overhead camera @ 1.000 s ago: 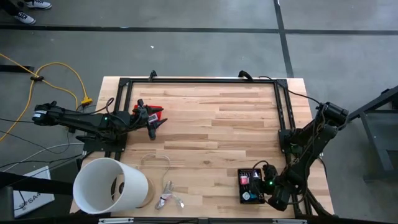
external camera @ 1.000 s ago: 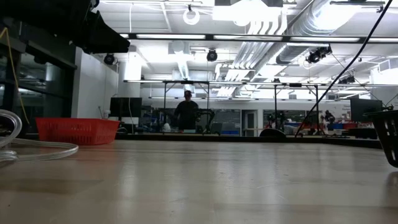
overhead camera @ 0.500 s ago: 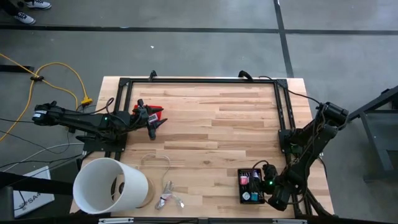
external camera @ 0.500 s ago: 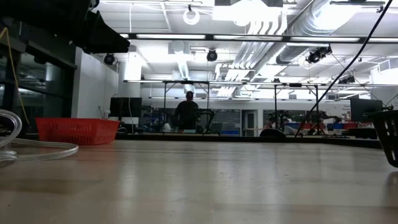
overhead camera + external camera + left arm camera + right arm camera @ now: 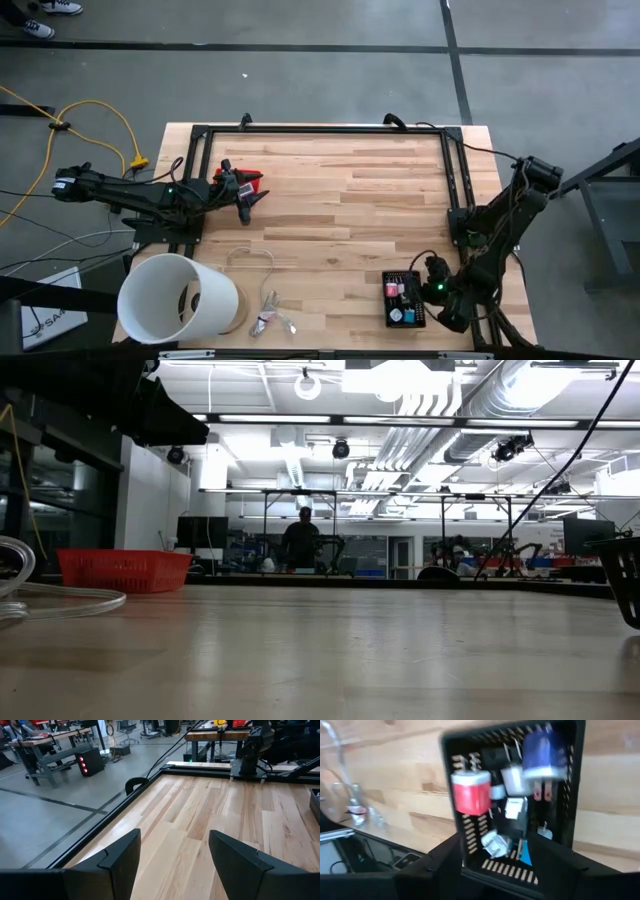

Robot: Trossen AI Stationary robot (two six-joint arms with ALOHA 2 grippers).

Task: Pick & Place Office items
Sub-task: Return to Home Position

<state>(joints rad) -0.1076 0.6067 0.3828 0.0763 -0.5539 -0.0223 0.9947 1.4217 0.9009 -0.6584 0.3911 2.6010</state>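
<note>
We watch the right pincer (image 5: 495, 851) back off, open and empty, the items (image 5: 512, 780) all in the bin (image 5: 574, 785) just ahead of it, the left pincer (image 5: 172, 852) open well apart: sorting looks done.

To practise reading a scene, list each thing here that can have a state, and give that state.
left gripper: open, empty, over the table's left part.
right gripper: open, empty, by the black bin.
black bin: upright, holding charger adapters.
white tub: standing upright.
</note>
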